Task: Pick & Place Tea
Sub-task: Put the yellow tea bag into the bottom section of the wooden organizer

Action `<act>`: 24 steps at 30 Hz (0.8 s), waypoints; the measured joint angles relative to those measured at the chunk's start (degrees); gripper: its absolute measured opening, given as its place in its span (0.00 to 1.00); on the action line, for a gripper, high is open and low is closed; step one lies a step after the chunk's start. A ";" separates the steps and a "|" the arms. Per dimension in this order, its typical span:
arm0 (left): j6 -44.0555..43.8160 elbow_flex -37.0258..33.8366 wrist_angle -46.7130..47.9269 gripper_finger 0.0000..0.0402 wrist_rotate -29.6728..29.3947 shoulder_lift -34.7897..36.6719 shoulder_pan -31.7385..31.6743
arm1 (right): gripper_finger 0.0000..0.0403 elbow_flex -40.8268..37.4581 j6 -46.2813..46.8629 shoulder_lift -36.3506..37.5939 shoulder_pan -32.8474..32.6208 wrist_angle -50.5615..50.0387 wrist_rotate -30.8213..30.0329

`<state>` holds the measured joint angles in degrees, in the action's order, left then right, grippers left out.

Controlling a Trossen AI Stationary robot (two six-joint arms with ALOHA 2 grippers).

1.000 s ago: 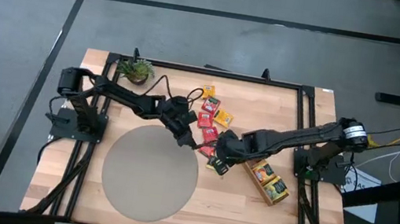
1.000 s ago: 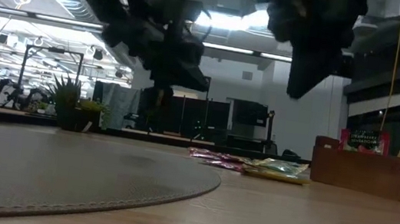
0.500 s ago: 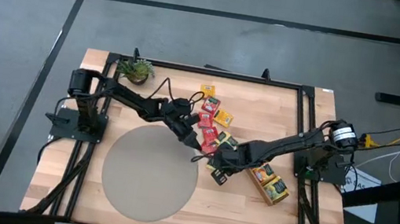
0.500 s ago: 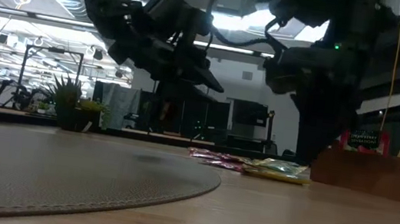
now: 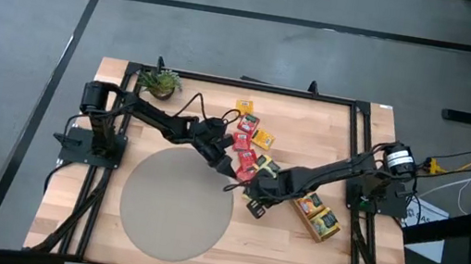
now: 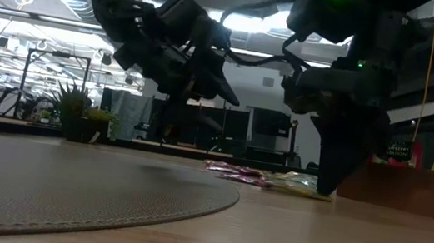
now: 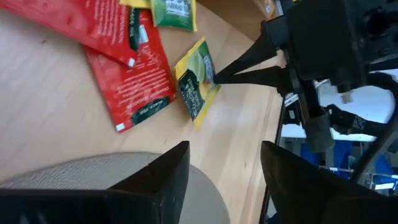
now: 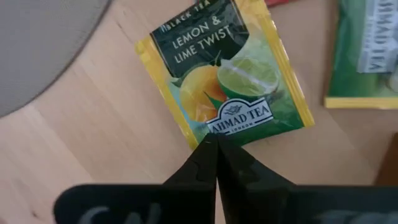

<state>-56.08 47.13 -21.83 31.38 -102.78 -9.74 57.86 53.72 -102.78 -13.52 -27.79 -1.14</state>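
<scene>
Right gripper [image 8: 214,144] is down at the table [image 5: 311,125] mid-right, fingers pinched fully together, tips meeting at the edge of a lemon-lime sachet [image 8: 224,68]. The sachet lies flat on the wood; can't tell whether the tips actually clamp its edge or just touch it. In the left wrist view the same sachet [image 7: 196,84] shows with the right gripper's closed tips [image 7: 217,76] pointing at its edge.

Left gripper [image 7: 221,168] hovers above the table near the centre, fingers about half open, nothing between them. It sits over the right rim of the round grey mat [image 5: 176,203], just left of the sachet cluster.

Loose tea sachets [image 5: 247,148] are scattered at table centre, red, orange and green ones, some overlapping; two red ones [image 7: 134,81] lie beside the lemon-lime one. A green sachet [image 8: 367,53] lies just beside it on the other side. More sachets stand in the wooden tray [image 5: 315,214] on the right side, near the right arm's base. Potted plant [image 5: 161,81] at the far left corner.
</scene>
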 joint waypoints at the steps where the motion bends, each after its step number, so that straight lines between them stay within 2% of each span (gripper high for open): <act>1: 0.65 0.00 0.23 0.49 -0.05 0.00 0.00 | 0.01 0.14 -0.06 -0.44 0.09 0.43 -0.09; 6: 6.00 0.00 1.60 0.49 -0.31 0.00 0.00 | 0.01 0.08 -1.93 -0.87 1.40 4.85 -2.00; 15: 13.19 0.00 8.14 0.49 -3.49 0.00 0.84 | 0.01 -0.08 -4.32 -1.11 5.47 8.91 -0.93; 20: 14.03 0.00 8.40 0.48 -3.30 0.00 1.03 | 0.01 -0.08 -4.89 -1.11 5.81 8.81 -0.32; 24: 14.75 0.00 8.40 0.48 -3.28 0.00 1.03 | 0.01 -0.08 -6.30 -1.11 5.89 8.75 -2.20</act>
<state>-41.33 47.13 -13.43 28.10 -102.78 -8.71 57.78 47.43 -103.90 -7.63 -19.03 -3.34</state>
